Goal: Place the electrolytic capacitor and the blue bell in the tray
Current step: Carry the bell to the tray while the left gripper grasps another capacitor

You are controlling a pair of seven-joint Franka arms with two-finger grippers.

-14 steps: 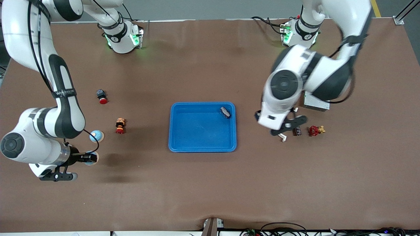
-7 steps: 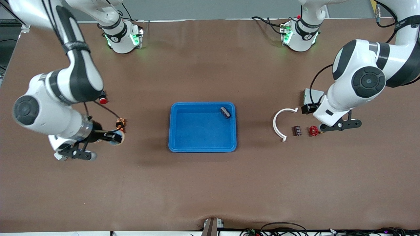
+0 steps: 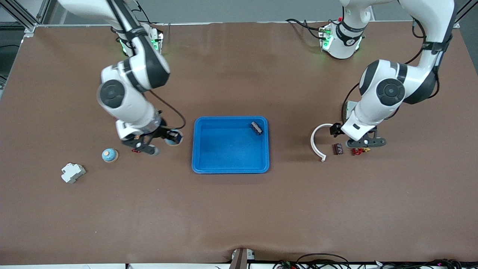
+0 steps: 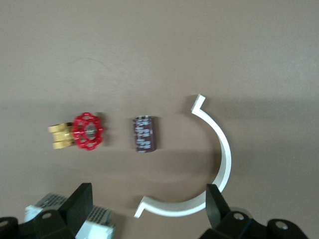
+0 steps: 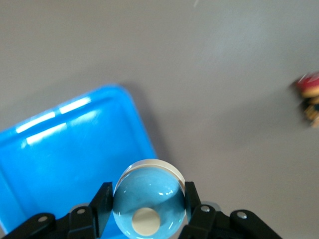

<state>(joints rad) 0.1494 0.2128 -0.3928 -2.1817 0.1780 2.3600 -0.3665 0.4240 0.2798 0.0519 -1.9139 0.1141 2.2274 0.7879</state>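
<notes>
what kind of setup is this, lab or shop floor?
Likely a robot lab test bench: two arms bolted along a brown-covered table, a blue tray mid-table, assorted small parts such as a capacitor and red-handled valve.

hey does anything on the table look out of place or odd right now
Nothing looks spilled or broken. One small dark part already lies in the tray, tucked into a corner. The right pincer, shut on the blue bell, is over the table beside the tray. The open left pincer hovers over the capacitor.

Bright blue tray (image 3: 230,168), light blue bell (image 5: 148,203), dark maroon capacitor (image 4: 145,134), brown table (image 3: 239,209).
</notes>
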